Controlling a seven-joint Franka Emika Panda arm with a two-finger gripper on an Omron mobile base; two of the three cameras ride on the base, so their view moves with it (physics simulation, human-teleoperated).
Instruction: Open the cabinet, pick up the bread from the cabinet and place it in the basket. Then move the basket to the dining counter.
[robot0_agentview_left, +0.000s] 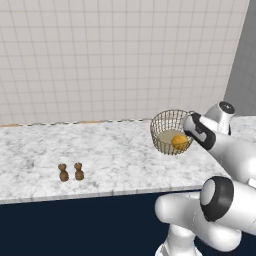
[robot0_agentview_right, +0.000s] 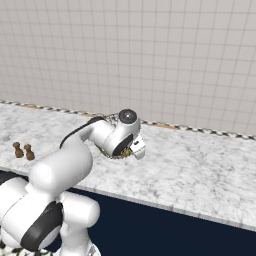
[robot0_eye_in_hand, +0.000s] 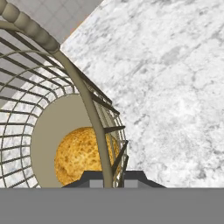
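The pale gold wire basket (robot0_agentview_left: 164, 124) is tilted over the right part of the dining counter (robot0_agentview_left: 110, 150), a marble top with a plain navy front. The orange-golden bread (robot0_agentview_left: 179, 141) lies inside it on the tan base disc. My gripper (robot0_agentview_left: 188, 134) is shut on the basket's wire wall at its right side. In the hand view the fingertips (robot0_eye_in_hand: 107, 177) pinch a rib of the basket (robot0_eye_in_hand: 83, 87), and the bread (robot0_eye_in_hand: 81, 155) lies just behind it. From the right base view my forearm hides most of the basket (robot0_agentview_right: 112, 118). I cannot tell whether the basket touches the marble. The cabinet is out of view.
Two small brown shakers (robot0_agentview_left: 63, 172) (robot0_agentview_left: 79, 171) stand near the counter's front edge at the left, also seen as shakers (robot0_agentview_right: 23, 151) in the right base view. A tiled wall (robot0_agentview_left: 120, 55) runs behind the counter. Bare marble (robot0_agentview_right: 200, 170) lies right of the basket.
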